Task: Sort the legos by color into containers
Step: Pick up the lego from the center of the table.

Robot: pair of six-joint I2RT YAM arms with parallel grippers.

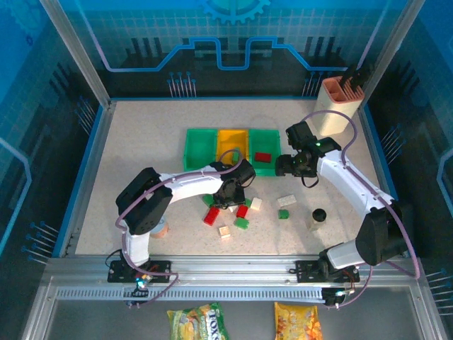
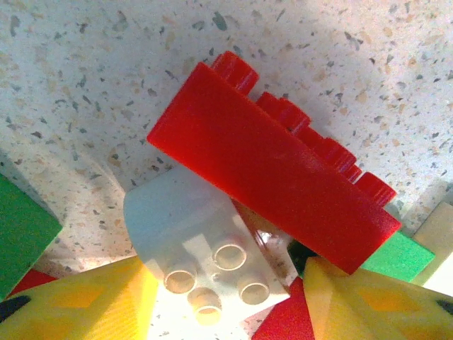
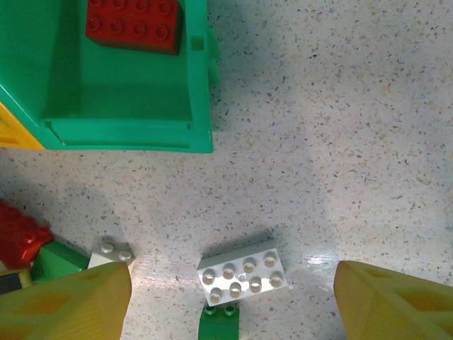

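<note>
Your left arm (image 1: 191,184) reaches forward and tips down over the loose bricks (image 1: 230,212) lying in front of the bins (image 1: 232,136). The left gripper (image 2: 226,315) is spread open astride a white brick (image 2: 198,241), whose studs face the camera. Touching it, a long red brick (image 2: 276,188) lies on its side and runs diagonally. Your right gripper (image 3: 230,304) hangs wide open above a white eight-stud brick (image 3: 243,273), studs up, near the green bin (image 3: 127,134) that holds a red block (image 3: 133,25).
</note>
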